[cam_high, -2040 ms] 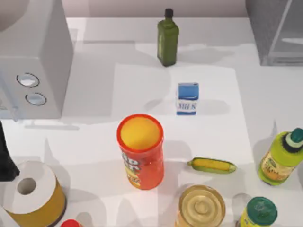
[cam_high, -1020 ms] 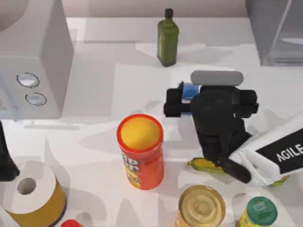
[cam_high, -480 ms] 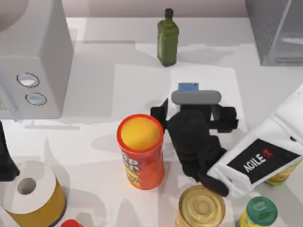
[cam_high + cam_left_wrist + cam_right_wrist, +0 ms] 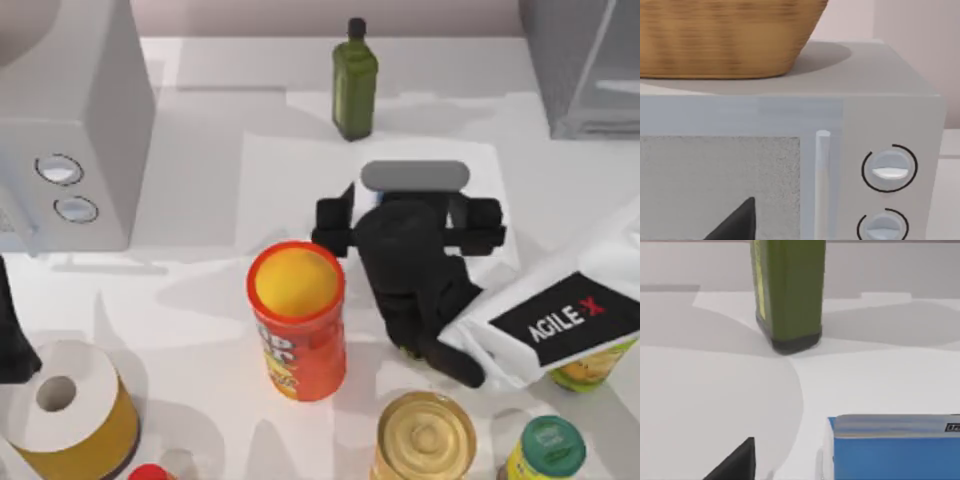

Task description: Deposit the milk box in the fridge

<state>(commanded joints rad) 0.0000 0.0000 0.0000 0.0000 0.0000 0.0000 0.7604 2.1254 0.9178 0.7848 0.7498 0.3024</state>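
The milk box shows in the right wrist view as a blue top edge close below the camera; from above it is hidden under my right gripper. That gripper hangs over the white mat at the table's middle, open, with its black finger to one side of the box. The fridge stands at the back right corner, apart from the gripper. My left arm stays parked at the left edge, facing the microwave.
A green bottle stands just behind the box. An orange chips can stands close left of the gripper. Jars and bottles crowd the front right. A microwave with a basket on top is at the left.
My right arm came in from the right and settled over the milk box. In the last half second it shifted slightly backward, covering the box's blue top.
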